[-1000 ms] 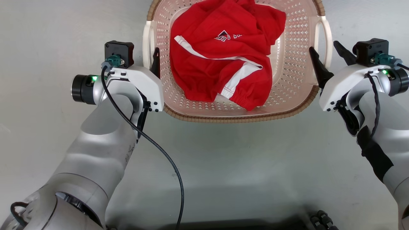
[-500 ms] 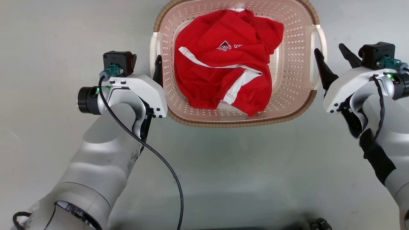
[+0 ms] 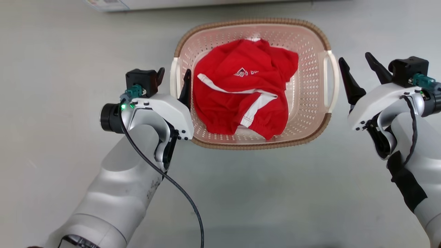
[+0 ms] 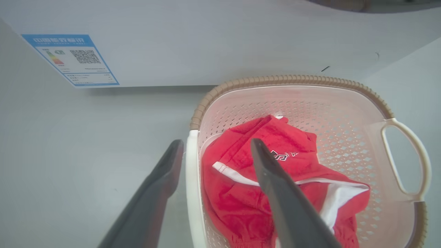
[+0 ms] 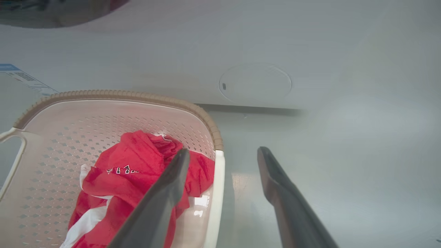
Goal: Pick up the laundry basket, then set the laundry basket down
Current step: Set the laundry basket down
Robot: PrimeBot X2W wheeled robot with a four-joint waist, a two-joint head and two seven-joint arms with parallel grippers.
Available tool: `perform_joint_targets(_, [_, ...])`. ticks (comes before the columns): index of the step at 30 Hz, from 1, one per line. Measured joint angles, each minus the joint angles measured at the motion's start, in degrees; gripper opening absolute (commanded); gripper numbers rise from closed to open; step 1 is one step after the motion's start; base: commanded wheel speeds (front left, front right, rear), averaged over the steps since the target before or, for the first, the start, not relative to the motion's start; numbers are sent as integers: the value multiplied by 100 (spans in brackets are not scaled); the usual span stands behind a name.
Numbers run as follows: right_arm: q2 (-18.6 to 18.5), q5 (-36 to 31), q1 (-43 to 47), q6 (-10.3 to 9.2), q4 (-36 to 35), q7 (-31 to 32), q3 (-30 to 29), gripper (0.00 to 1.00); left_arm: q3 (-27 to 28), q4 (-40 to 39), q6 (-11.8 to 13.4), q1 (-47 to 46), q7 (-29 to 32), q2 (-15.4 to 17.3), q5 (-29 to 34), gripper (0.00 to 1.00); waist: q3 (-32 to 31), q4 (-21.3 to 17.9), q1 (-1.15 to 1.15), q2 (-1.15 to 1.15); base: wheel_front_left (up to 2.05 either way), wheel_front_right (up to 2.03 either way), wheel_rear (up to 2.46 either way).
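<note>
Flanking the laundry basket (image 3: 308, 86) along its long axis, left pincer (image 3: 174, 71) and right pincer (image 3: 354, 57) gape wide, empty.

White appliance panel (image 4: 213, 41) runs along the far side, standing on the grey floor (image 3: 262, 199). Blue-bordered energy label (image 4: 70, 59) with a QR code sits low on the panel, left end. Round flush cover (image 5: 255, 82) is low on the panel, further right. Red garment (image 3: 241, 93) lies crumpled in front of the panel, white stripe and white logo up. The print is too small to read.
</note>
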Motion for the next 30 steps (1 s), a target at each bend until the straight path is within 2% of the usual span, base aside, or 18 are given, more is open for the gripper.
perform_joint_targets(7, [-83, -544, 447, -1, -502, 1, -616, 100, 380, -420, 0, 466, 1, -2, 463, 100, -513, 35, 0, 0, 0, 0, 0])
perform_joint_targets(18, [-140, -1326, 1516, -1, -1252, 1, -1544, 100, 1343, -1371, -3, 1629, 8, 92, 1176, 100, -1559, 58, 0, 0, 0, 0, 0])
perform_joint_targets(30, [-141, -1858, 2707, -1, -2090, 1, -2209, 100, 2090, -2174, -154, 2899, 8, 132, 1834, 100, -2687, 109, 0, 0, 0, 0, 0])
